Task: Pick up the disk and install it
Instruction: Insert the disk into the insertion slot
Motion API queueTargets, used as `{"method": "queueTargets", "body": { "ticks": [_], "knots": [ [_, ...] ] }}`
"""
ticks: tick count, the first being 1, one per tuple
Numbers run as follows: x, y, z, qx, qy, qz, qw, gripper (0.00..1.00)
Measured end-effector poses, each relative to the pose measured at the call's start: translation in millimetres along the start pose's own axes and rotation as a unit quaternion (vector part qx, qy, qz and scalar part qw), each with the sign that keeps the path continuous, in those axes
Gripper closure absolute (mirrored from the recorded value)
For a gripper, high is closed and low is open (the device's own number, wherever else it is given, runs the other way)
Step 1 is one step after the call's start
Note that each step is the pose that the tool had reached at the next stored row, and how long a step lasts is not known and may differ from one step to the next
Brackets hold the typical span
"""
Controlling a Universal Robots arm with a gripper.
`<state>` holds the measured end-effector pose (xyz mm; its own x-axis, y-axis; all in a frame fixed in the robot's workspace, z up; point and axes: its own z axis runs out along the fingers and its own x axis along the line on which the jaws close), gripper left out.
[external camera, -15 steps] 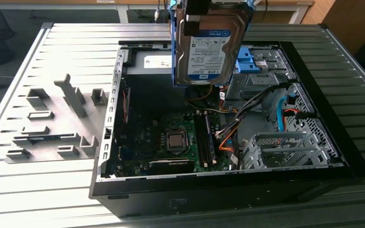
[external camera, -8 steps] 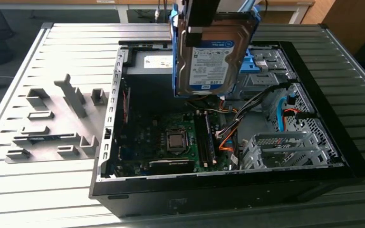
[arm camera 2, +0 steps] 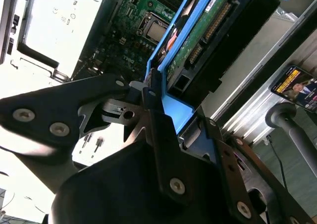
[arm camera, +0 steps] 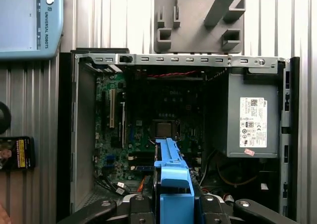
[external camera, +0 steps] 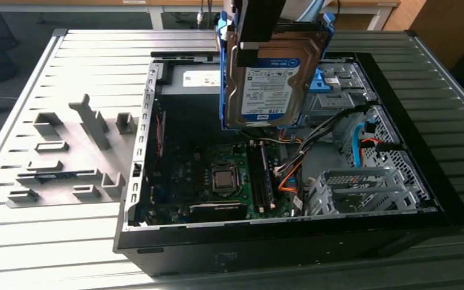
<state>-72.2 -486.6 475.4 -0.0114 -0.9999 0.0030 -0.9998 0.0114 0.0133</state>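
Note:
The disk (external camera: pixel 268 78), a silver drive with a white-and-blue label in a blue plastic frame, hangs upright above the open computer case (external camera: pixel 428 181). My gripper (external camera: pixel 250 43) is shut on its upper edge. The drive's lower end is over the back half of the case, in front of the metal drive bay (external camera: pixel 338 90). In the second wrist view the fingers (arm camera 2: pixel 152 99) clamp the blue frame, and the disk (arm camera 2: pixel 210 28) shows its green circuit-board side. The first wrist view looks down along the blue frame of the disk (arm camera: pixel 171 167) into the case, with the gripper (arm camera: pixel 171 206) at its near end.
The case holds a motherboard (external camera: pixel 208 175), a grey power supply (arm camera: pixel 250 115), orange and blue cables (external camera: pixel 290 181) and a perforated metal cage (external camera: pixel 361 187). A grey fixture plate with raised blocks (external camera: pixel 70 151) lies on the slatted table at the exterior view's left. A phone (arm camera: pixel 17 153) lies beside the case.

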Motion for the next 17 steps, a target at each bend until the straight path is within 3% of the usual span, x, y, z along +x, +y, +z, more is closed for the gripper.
{"method": "queueTargets", "body": {
  "ticks": [6,13,17],
  "knots": [
    [0.1,-2.1,0.0,0.0000,0.0000,0.000,1.0000,0.63],
    [-0.1,-26.0,0.8,0.0000,0.0000,0.000,1.0000,0.63],
    [1.5,-31.0,1.2,-0.0001,0.0001,0.000,1.0000,0.63]
  ]
}}
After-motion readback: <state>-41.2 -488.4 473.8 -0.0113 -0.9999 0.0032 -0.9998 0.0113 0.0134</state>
